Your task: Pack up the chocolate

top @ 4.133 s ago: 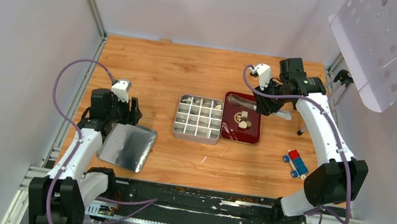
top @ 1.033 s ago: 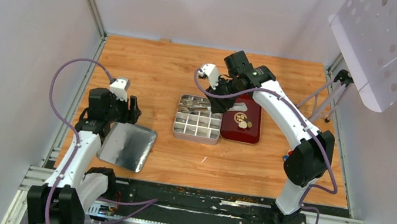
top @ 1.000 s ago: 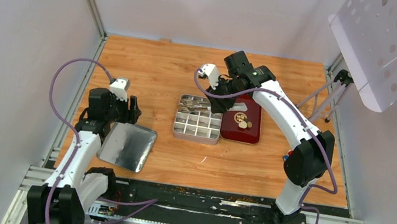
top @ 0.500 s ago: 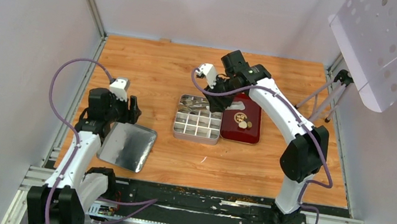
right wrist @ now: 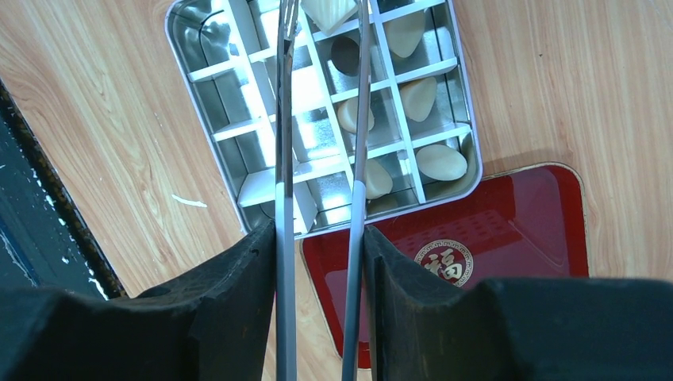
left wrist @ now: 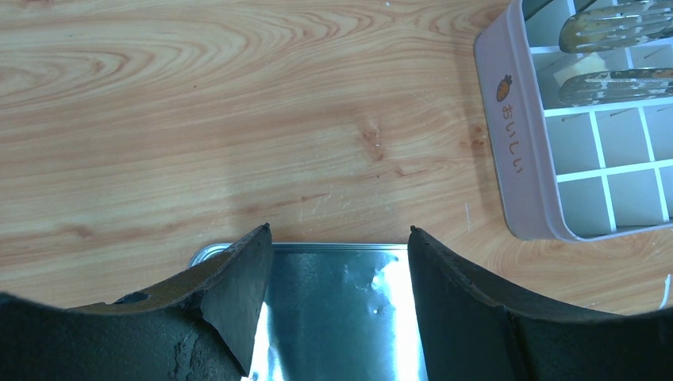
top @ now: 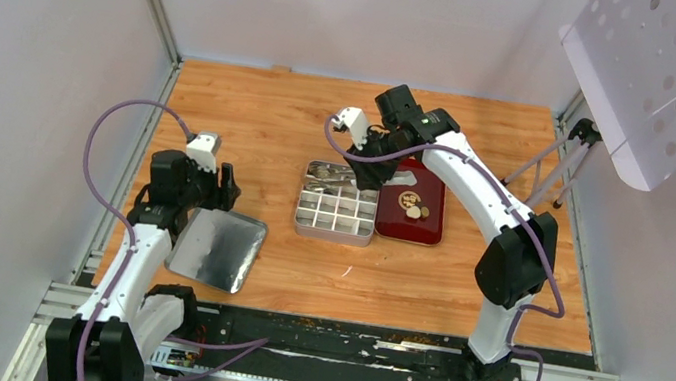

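Observation:
My right gripper [top: 370, 168] [right wrist: 317, 230] holds the long metal tongs [right wrist: 284, 159], whose tips reach over the far-left cells of the divided tin [top: 335, 218] [right wrist: 238, 99]. A cream-white chocolate [right wrist: 327, 9] [left wrist: 575, 67] sits between the tong tips. Several cream chocolates [right wrist: 441, 161] and a dark one [right wrist: 345, 54] lie in the tin's cells. Two or three more chocolates [top: 417, 210] lie on the red tray [top: 424, 229] [right wrist: 516, 214] right of the tin. My left gripper [top: 226, 184] [left wrist: 337, 234] is open and empty above the tin's lid [top: 219, 249] [left wrist: 333, 309].
The tin's wall with a carrot print [left wrist: 508, 151] is at the right of the left wrist view. A white perforated panel [top: 674, 79] on tripod legs [top: 565, 164] stands at the back right. A white scrap [top: 345, 272] lies in front of the tin.
My right gripper has carried the tongs from the red tray leftward over the tin, and edged a little further left in the last second. The left arm has not moved.

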You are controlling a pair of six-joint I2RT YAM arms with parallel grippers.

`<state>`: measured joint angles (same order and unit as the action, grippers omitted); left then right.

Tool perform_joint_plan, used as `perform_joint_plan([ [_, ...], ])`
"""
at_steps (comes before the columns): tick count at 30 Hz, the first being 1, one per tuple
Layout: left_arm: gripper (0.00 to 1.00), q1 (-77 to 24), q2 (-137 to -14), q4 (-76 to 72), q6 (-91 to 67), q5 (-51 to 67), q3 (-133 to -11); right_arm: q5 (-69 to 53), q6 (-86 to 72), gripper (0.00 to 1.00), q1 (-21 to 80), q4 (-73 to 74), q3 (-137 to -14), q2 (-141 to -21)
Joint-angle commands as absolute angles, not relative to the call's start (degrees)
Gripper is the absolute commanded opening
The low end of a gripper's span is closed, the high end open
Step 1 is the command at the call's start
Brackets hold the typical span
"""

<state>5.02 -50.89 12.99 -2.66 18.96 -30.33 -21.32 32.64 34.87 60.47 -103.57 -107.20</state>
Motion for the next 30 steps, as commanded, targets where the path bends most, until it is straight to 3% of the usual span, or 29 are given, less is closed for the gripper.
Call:
perform_joint_plan([
  [1, 0.72, 5.6, -50.26, 11.7, -2.81, 19.25, -30.15, -22.79, 32.49, 0.42, 35.4, 58.04, -105.62, -105.09],
  [7, 0.72, 5.6, -50.19, 11.79, -2.82, 19.27, -30.23, -22.63, 32.33, 0.41, 35.34, 57.87, -106.17, -105.56],
  [14, 0.72, 5.59, -50.22, 12.37, -2.46, 19.07, -30.41, -20.83, 33.39, 0.26, 33.6, 58.74, -103.61, -100.8],
  [30, 0.72, 5.6, -53.09, 11.86, -2.72, 19.84, -30.95, -17.7, 40.07, 0.32, 10.99, 65.56, -77.4, -77.61],
])
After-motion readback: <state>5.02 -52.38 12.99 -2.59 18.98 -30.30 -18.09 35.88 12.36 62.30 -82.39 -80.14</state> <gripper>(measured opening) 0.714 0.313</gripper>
